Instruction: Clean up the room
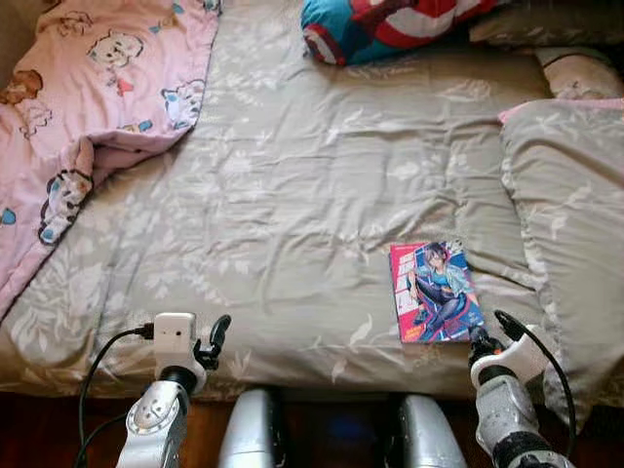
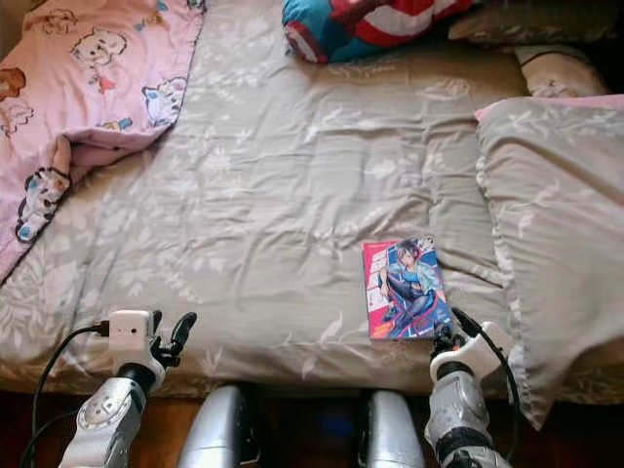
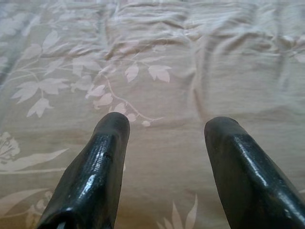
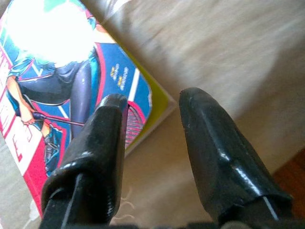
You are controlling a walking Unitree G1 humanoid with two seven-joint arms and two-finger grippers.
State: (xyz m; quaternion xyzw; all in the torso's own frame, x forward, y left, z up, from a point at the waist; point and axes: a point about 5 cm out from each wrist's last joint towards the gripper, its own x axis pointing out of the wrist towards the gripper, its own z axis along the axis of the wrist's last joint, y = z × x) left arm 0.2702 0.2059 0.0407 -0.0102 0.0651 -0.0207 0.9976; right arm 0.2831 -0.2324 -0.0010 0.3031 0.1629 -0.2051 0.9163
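A manga book with a pink and blue cover lies flat on the grey floral bedsheet, near the bed's front edge on the right. My right gripper hovers at the book's near right corner, open, one finger over the cover and the other over bare sheet. My left gripper stands open above the sheet at the front left, holding nothing. Its fingers frame plain fabric.
A pink cartoon blanket is bunched at the back left. A red, white and blue cushion lies at the head. A grey blanket lies over the right side. Dark wood floor runs below the bed edge.
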